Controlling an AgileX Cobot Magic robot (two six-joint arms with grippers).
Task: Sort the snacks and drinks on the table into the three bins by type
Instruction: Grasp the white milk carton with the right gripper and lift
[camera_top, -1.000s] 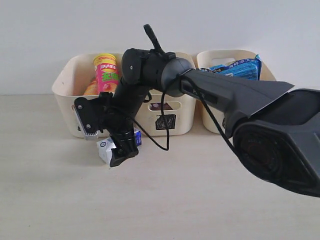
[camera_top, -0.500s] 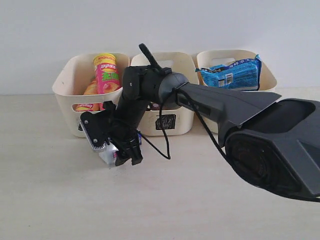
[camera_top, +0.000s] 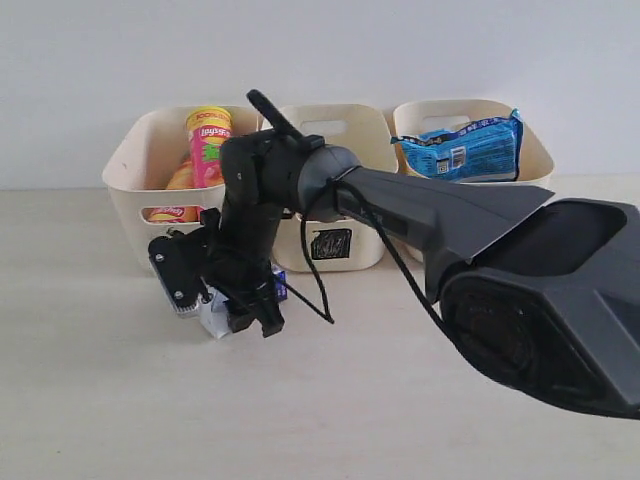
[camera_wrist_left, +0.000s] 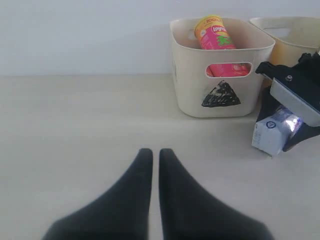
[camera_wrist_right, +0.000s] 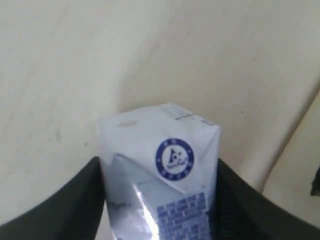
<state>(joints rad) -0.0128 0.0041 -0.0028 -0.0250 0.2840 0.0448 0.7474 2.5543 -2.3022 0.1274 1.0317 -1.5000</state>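
White and blue carton sits between the dark fingers of our right gripper, which press against both of its long sides in a grasp. It rests on the table just in front of the triangle bin.

Since a second ago our right arm has come down and swung slightly toward the left. The jaws, then spread wide above the carton, have narrowed onto it. The carton has not left its spot. The blue bag, earlier half hidden behind the arm, now shows fully in the right bin.

We see a small white box with a round blue emblem, blue print below it and a folded flap on the near face. Its long axis runs along the fingers. The end with a faint oval mark points away from the wrist, toward the table. Whether it lies flat or tipped we cannot tell.

Our left gripper is clenched on nothing, well apart over bare table. Farther back, the pink can stands upright in the triangle bin, beside the middle bin.
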